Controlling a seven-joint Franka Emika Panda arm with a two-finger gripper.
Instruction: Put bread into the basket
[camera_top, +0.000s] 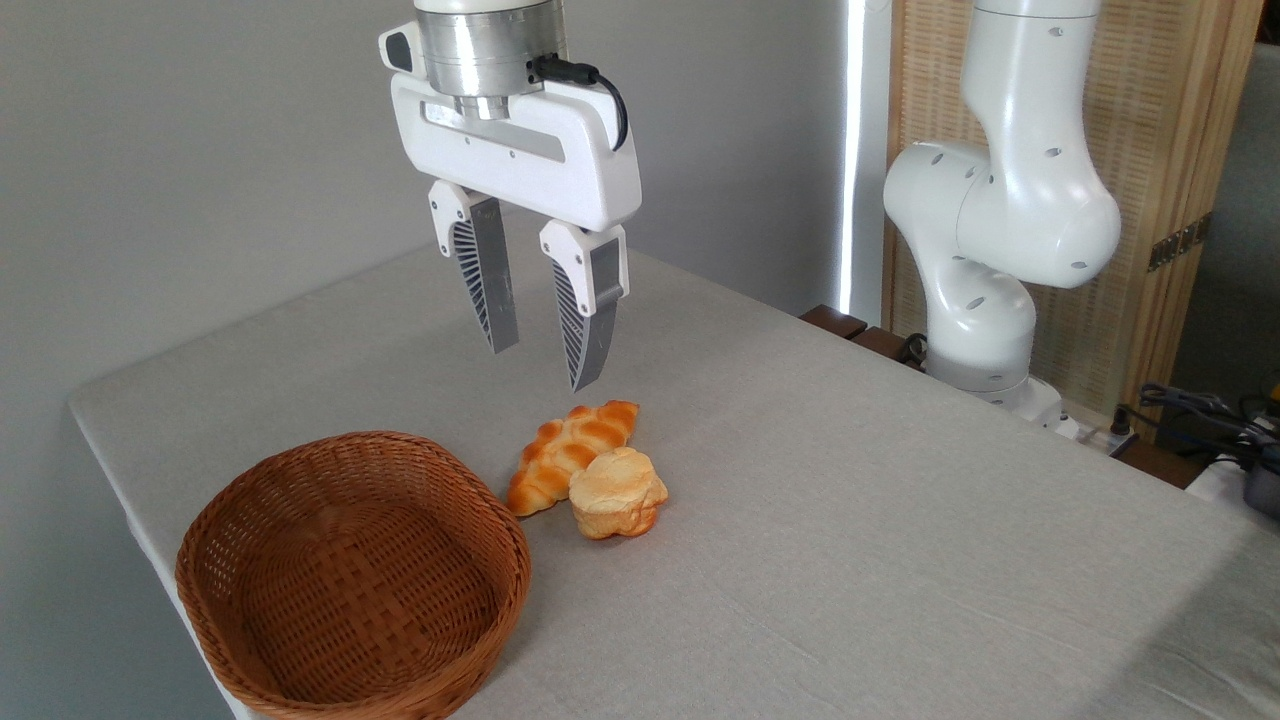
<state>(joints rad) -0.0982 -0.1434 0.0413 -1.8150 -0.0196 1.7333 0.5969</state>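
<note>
The gripper (545, 365) hangs in the upper middle of the frame, pointing straight down, its two ribbed grey fingers (487, 290) spread apart with a clear gap between them. It is released: nothing sits between the jaws and nothing touches them. The fingertips are well above the table (850, 520), so the approach looks unfinished and the grasp not yet begun.

Just below the tips, a little right of centre, lies the bread (617, 493), a small puffy pale-golden bun with a darker orange base. It rests on the cloth, tipped slightly, and leans against the side of a longer braided loaf (570, 452) with an orange glaze. The two touch, which probably matters for the grasp: a finger coming down on the bun's left side has little room before meeting the loaf. The opening of the jaws looks about wide enough for the bun, though the viewing angle makes this hard to judge.

To the lower left of the frame stands the basket (440, 640), oval brown wicker with a thick rim, empty inside. Its near edge is just beside the braided loaf with no visible gap, so the carry from bun to basket should be short, a lift and a small shift toward the lower left.

At the right, the arm's white base (985, 330) stands beyond the table's far edge.
</note>
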